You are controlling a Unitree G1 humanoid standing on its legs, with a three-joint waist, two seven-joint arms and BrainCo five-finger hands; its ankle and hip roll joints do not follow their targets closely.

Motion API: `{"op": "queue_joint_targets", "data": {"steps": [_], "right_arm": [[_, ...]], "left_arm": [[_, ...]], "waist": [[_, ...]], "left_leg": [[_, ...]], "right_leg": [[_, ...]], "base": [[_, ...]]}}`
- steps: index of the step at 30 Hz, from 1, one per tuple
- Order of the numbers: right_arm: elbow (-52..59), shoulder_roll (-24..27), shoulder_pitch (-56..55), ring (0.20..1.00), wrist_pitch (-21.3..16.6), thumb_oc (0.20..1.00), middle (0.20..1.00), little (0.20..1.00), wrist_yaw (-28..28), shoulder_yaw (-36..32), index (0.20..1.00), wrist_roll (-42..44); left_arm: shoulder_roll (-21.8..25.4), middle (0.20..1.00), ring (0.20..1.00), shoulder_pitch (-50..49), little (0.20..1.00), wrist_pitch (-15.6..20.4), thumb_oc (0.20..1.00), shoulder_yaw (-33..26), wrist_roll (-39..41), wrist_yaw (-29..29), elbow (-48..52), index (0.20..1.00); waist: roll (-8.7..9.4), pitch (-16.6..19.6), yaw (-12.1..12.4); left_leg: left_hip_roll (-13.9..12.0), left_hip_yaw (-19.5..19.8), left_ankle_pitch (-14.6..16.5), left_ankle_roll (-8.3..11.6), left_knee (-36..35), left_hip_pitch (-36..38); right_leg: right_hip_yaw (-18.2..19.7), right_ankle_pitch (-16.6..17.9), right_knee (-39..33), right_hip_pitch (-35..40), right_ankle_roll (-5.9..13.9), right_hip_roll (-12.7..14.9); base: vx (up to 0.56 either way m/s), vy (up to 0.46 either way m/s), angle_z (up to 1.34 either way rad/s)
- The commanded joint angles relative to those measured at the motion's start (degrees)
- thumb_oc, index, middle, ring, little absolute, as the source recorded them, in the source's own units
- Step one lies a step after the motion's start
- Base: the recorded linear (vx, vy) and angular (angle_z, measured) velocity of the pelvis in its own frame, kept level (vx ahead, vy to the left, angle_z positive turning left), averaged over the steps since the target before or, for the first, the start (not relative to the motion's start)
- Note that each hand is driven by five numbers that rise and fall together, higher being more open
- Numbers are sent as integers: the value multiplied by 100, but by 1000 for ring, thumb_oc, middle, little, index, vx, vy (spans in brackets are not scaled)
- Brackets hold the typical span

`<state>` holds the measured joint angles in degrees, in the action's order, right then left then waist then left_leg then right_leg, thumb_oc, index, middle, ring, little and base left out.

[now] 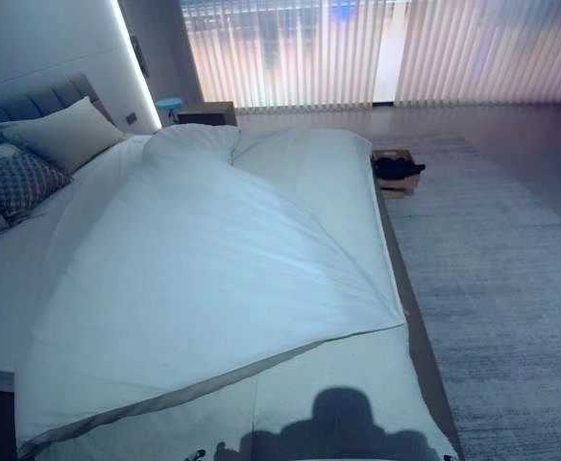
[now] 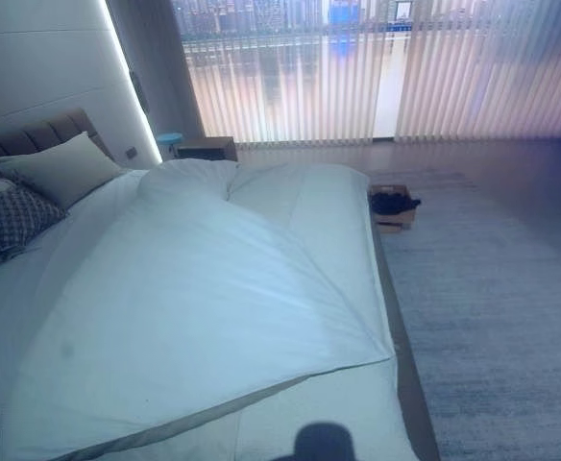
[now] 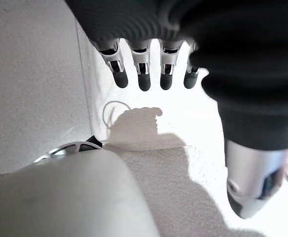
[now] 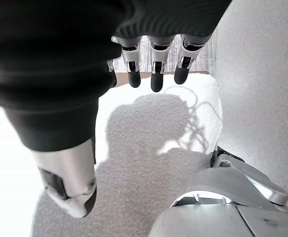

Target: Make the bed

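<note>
With the left hand (image 3: 149,69) and right hand (image 4: 154,64) hanging open and empty, the duvet (image 1: 204,288) ahead is lying skewed across the bed (image 1: 357,403), needing straightening

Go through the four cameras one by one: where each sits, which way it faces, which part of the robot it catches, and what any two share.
Left eye view: on the head, looking down the bed at the white rumpled duvet, grey pillows and vertical window blinds.
Right eye view: beside it, same scene; both share the small wooden box on the rug.
Left wrist view: on the left wrist, facing down at the white bed's edge and the pale floor beside it; the left hand hangs open.
Right wrist view: on the right wrist, facing down likewise; the right hand hangs open.
</note>
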<state>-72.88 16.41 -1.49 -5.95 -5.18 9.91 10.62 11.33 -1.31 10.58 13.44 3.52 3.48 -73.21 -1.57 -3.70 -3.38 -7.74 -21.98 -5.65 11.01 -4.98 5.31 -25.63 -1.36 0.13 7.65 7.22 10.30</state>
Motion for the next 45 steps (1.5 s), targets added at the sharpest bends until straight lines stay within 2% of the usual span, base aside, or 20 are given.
{"op": "queue_joint_targets", "data": {"steps": [1, 6, 9, 13, 14, 18, 19, 21, 22, 27, 29, 32, 35, 36, 37, 38, 39, 41, 42, 45], "right_arm": [[-121, -167, 442, 1000, -129, 1000, 1000, 1000, 14, 69, 1000, -109], [-84, -168, 450, 1000, -151, 1000, 1000, 1000, 13, 43, 1000, -68], [150, -174, 425, 1000, -290, 1000, 1000, 1000, -14, -87, 1000, 222], [1558, -73, 267, 1000, -647, 1000, 1000, 1000, -82, -184, 1000, 631], [1570, -73, 257, 1000, -640, 1000, 1000, 1000, -84, -183, 1000, 630], [2588, 118, 184, 1000, -666, 1000, 1000, 1000, -73, -218, 1000, 658], [3120, 217, 166, 1000, -688, 1000, 1000, 1000, -83, -271, 1000, 625], [3431, 278, 138, 1000, -680, 1000, 1000, 1000, -71, -277, 1000, 550], [4006, 390, 119, 1000, -685, 1000, 1000, 1000, -59, -328, 1000, 473], [4975, 477, 195, 1000, -680, 1000, 1000, 1000, -53, -331, 1000, 533], [5243, 345, 377, 1000, -754, 1000, 1000, 1000, -78, -240, 1000, 902], [5354, 210, 544, 1000, -774, 1000, 1000, 1000, -39, -93, 1000, 1387], [5441, 30, 806, 1000, -803, 1000, 1000, 1000, 50, 156, 1000, 2291], [5439, 31, 809, 1000, -804, 1000, 1000, 1000, 51, 155, 1000, 2292], [5638, -126, 1030, 1000, -896, 1000, 1000, 1000, 160, 337, 1000, 3224], [5633, -120, 1040, 1000, -899, 1000, 1000, 1000, 167, 333, 1000, 3236], [5750, -236, 1162, 1000, -1005, 1000, 1000, 1000, 161, 407, 1000, 3819], [5821, -241, 1221, 1000, -1057, 1000, 1000, 1000, 200, 436, 1000, 4019], [5961, -328, 1303, 1000, -1180, 1000, 1000, 1000, 239, 496, 1000, 4468], [6040, -471, 1402, 1000, -1281, 1000, 1000, 1000, 374, 561, 1000, 5094]], "left_arm": [[28, 1000, 1000, 437, 1000, 181, 1000, -99, 70, 9, -65, 1000], [9, 1000, 1000, 421, 1000, 157, 1000, -200, 184, 30, -184, 1000], [-22, 1000, 1000, 412, 1000, 251, 1000, -518, 882, 124, 24, 1000], [203, 1000, 1000, 250, 1000, 613, 1000, -839, 1896, 72, 1558, 1000], [204, 1000, 1000, 241, 1000, 606, 1000, -837, 1896, 74, 1570, 1000], [378, 1000, 1000, 175, 1000, 676, 1000, -814, 2418, 18, 2884, 1000], [425, 1000, 1000, 141, 1000, 714, 1000, -824, 2695, -21, 3621, 1000], [444, 1000, 1000, 66, 1000, 683, 1000, -832, 2792, -69, 3966, 1000], [458, 1000, 1000, -68, 1000, 709, 1000, -873, 3172, -168, 4718, 1000], [263, 1000, 1000, -144, 1000, 648, 1000, -939, 4347, -306, 5534, 1000], [55, 1000, 1000, 43, 1000, 681, 1000, -825, 5240, -315, 5827, 1000], [-26, 1000, 1000, 239, 1000, 692, 1000, -692, 5653, -306, 5918, 1000], [-158, 1000, 1000, 609, 1000, 790, 1000, -512, 6259, -278, 6125, 1000], [-158, 1000, 1000, 612, 1000, 790, 1000, -513, 6259, -279, 6123, 1000], [-262, 1000, 1000, 989, 1000, 956, 1000, -209, 6541, -152, 6288, 1000], [-263, 1000, 1000, 998, 1000, 958, 1000, -208, 6540, -147, 6288, 1000], [-247, 1000, 1000, 1251, 1000, 1074, 1000, 82, 6460, -11, 6598, 1000], [-213, 1000, 1000, 1347, 1000, 1063, 1000, 168, 6329, 34, 6720, 1000], [-111, 1000, 1000, 1505, 1000, 1054, 1000, 339, 5998, 78, 7046, 1000], [27, 1000, 1000, 1726, 1000, 1084, 1000, 435, 5548, 169, 7304, 1000]], "waist": [[231, -219, 110], [244, -208, 121], [254, -191, 149], [284, -223, 179], [285, -219, 178], [292, -207, 203], [288, -199, 218], [281, -193, 222], [274, -187, 234], [269, -202, 250], [270, -377, 263], [276, -594, 280], [289, -1128, 314], [288, -1127, 314], [285, -1673, 317], [284, -1673, 317], [248, -2034, 297], [245, -2153, 286], [218, -2432, 271], [195, -2571, 264]], "left_leg": [[103, 36, 358, -450, 238, 236], [123, 50, 382, -471, 262, 234], [136, 55, 398, -477, 274, 248], [138, 102, 369, -475, 290, 215], [139, 104, 369, -475, 291, 214], [135, 129, 386, -476, 316, 223], [131, 143, 402, -481, 333, 234], [134, 143, 407, -485, 336, 248], [137, 137, 414, -489, 330, 261], [136, 137, 421, -498, 354, 229], [89, 161, 401, -493, 431, 72], [59, 198, 369, -480, 526, -146], [-19, 283, 298, -463, 731, -599], [-20, 283, 299, -463, 734, -603], [-51, 375, 224, -475, 846, -1042], [-51, 377, 224, -475, 853, -1055], [-54, 406, 178, -478, 920, -1377], [-76, 419, 172, -475, 1001, -1590], [-103, 438, 163, -476, 1123, -1952], [-141, 440, 178, -486, 1303, -2387]], "right_leg": [[-79, 593, -153, -263, 311, 263], [-104, 585, -116, -243, 322, 299], [-134, 584, -115, -201, 327, 307], [-186, 569, -62, -222, 326, 321], [-188, 568, -61, -222, 326, 321], [-239, 540, -16, -181, 338, 334], [-271, 532, -9, -145, 343, 341], [-285, 533, -7, -124, 348, 344], [-321, 537, -13, -103, 357, 358], [-346, 540, 6, -131, 369, 375], [-330, 530, 62, -288, 367, 380], [-308, 520, 127, -482, 358, 368], [-269, 502, 378, -962, 338, 382], [-269, 501, 380, -965, 338, 382], [-265, 529, 606, -1403, 324, 434], [-265, 526, 616, -1416, 322, 437], [-276, 549, 742, -1718, 320, 474], [-288, 540, 826, -1907, 312, 511], [-294, 542, 972, -2264, 295, 566], [-321, 505, 1185, -2712, 269, 646]], "base": [[0, 0, 0], [8, 4, 0], [24, 9, 0], [-4, -6, 2], [6, -4, 4], [12, 8, 10], [23, 4, 13], [29, 6, 10], [26, 6, 9], [23, -5, 6], [-48, -24, 0], [-113, -42, 6], [-179, -42, 9], [-271, -48, 10], [-197, -34, 8], [-324, -41, 14], [-131, -7, 21], [-191, -6, 29], [-189, -3, 17], [-117, -7, 8]]}}
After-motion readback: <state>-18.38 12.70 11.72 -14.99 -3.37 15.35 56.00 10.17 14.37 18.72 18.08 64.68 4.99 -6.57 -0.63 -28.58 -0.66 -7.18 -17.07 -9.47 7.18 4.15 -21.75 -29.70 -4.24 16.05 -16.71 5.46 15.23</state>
